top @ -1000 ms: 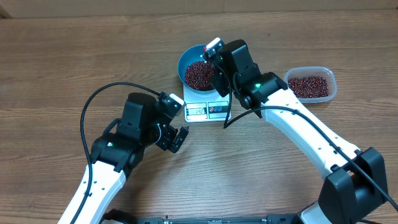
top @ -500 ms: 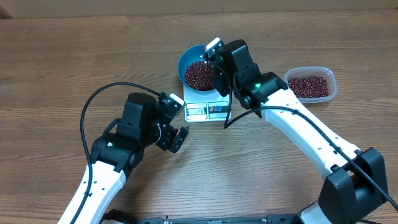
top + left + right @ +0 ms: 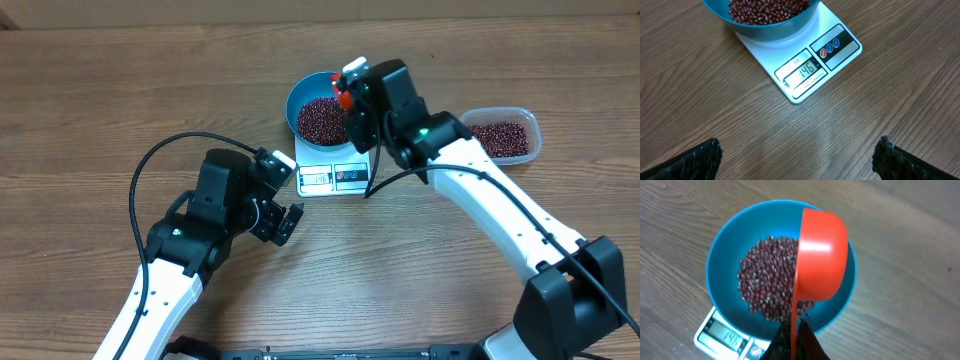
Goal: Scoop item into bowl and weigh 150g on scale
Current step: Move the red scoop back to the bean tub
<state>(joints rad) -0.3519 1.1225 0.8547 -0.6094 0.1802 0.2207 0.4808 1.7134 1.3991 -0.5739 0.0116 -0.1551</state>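
Red-brown beans (image 3: 765, 285) heap in the blue bowl (image 3: 720, 255), seated on the white scale (image 3: 805, 70) near the middle of the table's (image 3: 100, 80) far edge. The display (image 3: 802, 70) reads just under target, so you likely need only a few more grains. Tip the red scoop (image 3: 820, 255) slowly, tapping rather than pouring, and keep it off the rim. Your right gripper (image 3: 792, 340) is clamped on the scoop's handle above the bowl. The left gripper (image 3: 285, 222) hangs spread wide and empty by the scale's near side. A clear tub (image 3: 535, 135) of spare beans waits toward the far right corner, the path to it unobstructed.
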